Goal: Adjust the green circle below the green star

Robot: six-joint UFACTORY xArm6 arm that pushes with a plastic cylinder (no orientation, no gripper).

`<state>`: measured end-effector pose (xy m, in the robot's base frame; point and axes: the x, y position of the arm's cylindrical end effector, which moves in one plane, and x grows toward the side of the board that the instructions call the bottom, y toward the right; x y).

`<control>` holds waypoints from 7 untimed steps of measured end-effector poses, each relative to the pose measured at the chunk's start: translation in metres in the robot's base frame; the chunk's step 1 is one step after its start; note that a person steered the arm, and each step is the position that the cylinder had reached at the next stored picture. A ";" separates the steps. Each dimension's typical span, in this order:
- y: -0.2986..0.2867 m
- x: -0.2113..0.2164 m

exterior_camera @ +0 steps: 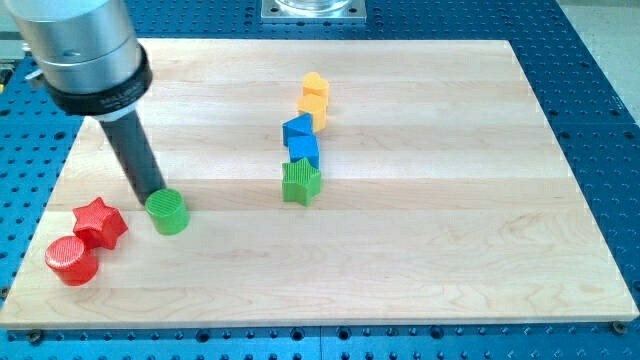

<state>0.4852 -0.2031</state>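
Note:
The green circle [167, 212] lies on the wooden board [420, 260] at the view's left. The green star [300, 183] lies near the board's middle, to the right of the circle and slightly higher in the view. My tip [152, 195] is at the end of the dark rod, touching or almost touching the circle's upper left edge. The rod comes down from the large silver arm end at the view's top left.
A blue block [304, 151] and another blue block [296, 129] lie just above the green star, with a yellow block [313, 109] and an orange-yellow block [315, 86] above them. A red star [98, 222] and a red circle [71, 260] lie at the bottom left.

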 end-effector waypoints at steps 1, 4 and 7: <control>-0.009 0.027; 0.098 0.061; 0.139 0.070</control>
<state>0.5553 -0.0640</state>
